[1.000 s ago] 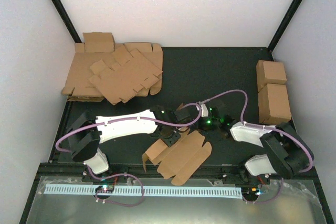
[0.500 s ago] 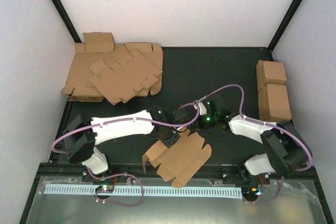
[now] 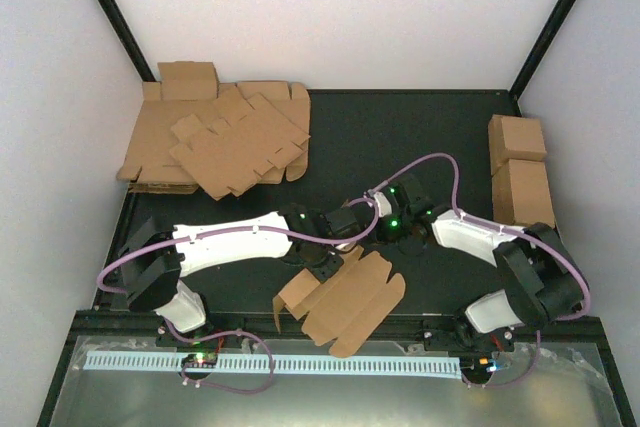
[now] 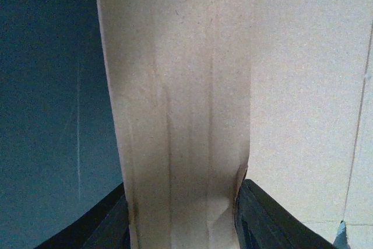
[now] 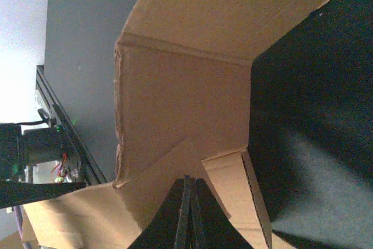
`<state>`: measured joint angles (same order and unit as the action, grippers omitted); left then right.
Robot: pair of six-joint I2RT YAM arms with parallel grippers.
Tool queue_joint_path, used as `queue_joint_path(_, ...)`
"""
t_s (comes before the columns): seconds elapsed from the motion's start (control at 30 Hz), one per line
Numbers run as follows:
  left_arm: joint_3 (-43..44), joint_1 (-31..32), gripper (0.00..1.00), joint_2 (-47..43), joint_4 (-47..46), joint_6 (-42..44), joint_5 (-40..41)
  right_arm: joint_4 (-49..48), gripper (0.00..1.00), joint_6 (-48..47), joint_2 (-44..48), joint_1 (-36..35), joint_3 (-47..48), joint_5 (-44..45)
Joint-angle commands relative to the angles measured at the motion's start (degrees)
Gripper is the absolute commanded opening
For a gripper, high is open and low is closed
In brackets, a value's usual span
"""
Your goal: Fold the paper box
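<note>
Paper box (image 3: 345, 302) lies part-folded, flap clamped in left pincer (image 4: 183, 220); right pincer (image 5: 187, 189) closed.

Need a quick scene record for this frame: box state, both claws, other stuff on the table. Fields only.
paper box: partly folded, flaps open, near edge of table between the arms
left claw: closed on a panel of the box
right claw: shut, tips at the box; whether it pinches cardboard is unclear
heap of cardboard sheets: far left corner
cardboard cuboids: two, right side by the wall
table: dark surface
</note>
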<state>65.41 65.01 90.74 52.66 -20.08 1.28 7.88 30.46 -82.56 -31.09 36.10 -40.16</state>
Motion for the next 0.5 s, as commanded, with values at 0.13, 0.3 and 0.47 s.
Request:
queue_joint_path(0.13,1.0,0.5,0.45,-1.2,-5.5,1.8,-2.0,3.6,0.02,-4.0,-2.3,-0.2,4.8,1.6)
queue_joint_path(0.3,0.9,0.5,0.45,-1.1,-5.4,1.7,-2.0,7.0,0.02,-7.1,-3.4,-0.2,7.1,3.8)
queue_joint_path(0.47,0.9,0.4,0.45,-1.0,-5.6,1.9,-2.0,9.5,0.02,-10.1,-5.1,-0.2,8.9,2.7)
